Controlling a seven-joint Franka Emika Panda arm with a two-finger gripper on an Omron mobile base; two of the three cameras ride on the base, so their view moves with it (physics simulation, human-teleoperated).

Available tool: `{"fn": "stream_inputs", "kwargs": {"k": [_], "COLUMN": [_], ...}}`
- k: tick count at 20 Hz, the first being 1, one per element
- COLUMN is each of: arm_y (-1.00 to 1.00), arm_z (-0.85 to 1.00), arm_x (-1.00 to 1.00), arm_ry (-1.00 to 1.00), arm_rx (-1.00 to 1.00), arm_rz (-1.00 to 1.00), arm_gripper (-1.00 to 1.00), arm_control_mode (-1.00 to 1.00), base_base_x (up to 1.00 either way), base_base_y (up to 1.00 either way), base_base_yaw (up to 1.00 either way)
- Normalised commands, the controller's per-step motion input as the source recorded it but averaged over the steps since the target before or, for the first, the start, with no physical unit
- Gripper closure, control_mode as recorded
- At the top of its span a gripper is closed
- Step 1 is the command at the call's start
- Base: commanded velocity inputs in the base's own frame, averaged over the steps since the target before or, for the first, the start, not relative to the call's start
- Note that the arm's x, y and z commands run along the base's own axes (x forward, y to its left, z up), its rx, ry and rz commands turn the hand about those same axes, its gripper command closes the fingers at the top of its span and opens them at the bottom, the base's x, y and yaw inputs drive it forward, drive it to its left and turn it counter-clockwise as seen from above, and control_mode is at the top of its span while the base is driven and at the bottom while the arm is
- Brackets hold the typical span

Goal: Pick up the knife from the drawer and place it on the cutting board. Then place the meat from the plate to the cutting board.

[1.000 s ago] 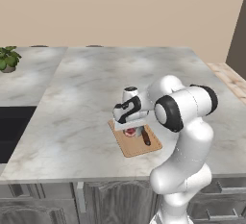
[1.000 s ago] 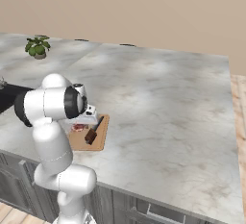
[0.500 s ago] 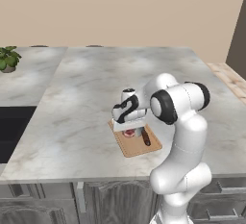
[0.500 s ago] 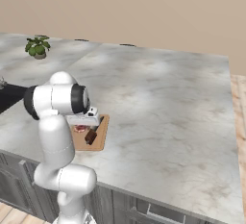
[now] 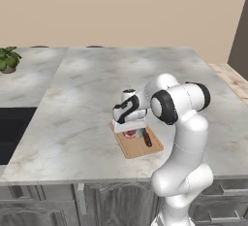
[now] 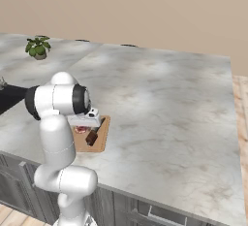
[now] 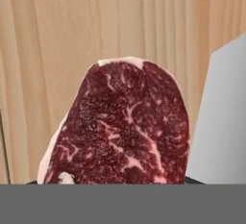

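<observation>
Though still gripped, meat (image 7: 120, 127) lower.

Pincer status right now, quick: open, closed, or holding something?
Pincer: closed on the meat, low over the cutting board; the knife lies beside it on the board.

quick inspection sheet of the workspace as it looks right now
surface: grey marble counter, cutting board near its front edge
job's things: meat over the board; knife lying on the board
clutter: potted plant at the far left
grippers: gripper low over the board, shut on meat
cables: nothing seen
surroundings: beige wall, grey cabinet fronts below the counter
</observation>
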Motion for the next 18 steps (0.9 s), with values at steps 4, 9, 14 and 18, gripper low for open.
{"fn": "stream_inputs", "kwargs": {"k": [4, 9, 14, 18], "arm_y": [0.00, 0.00, 0.00, 0.05], "arm_z": [-0.02, 0.07, 0.32, 0.48], "arm_x": [0.01, 0.00, 0.00, -0.03], "arm_ry": [0.00, 0.00, 0.00, 0.00], "arm_rx": [0.00, 0.00, 0.00, -0.02], "arm_rz": [0.00, 0.00, 0.00, 0.00], "arm_gripper": [-1.00, -1.00, -1.00, -1.00], "arm_control_mode": [-1.00, -1.00, -1.00, -1.00], "base_base_x": [0.00, 0.00, 0.00, 0.00], "base_base_y": [0.00, 0.00, 0.00, 0.00], "base_base_yaw": [0.00, 0.00, 0.00, 0.00]}}
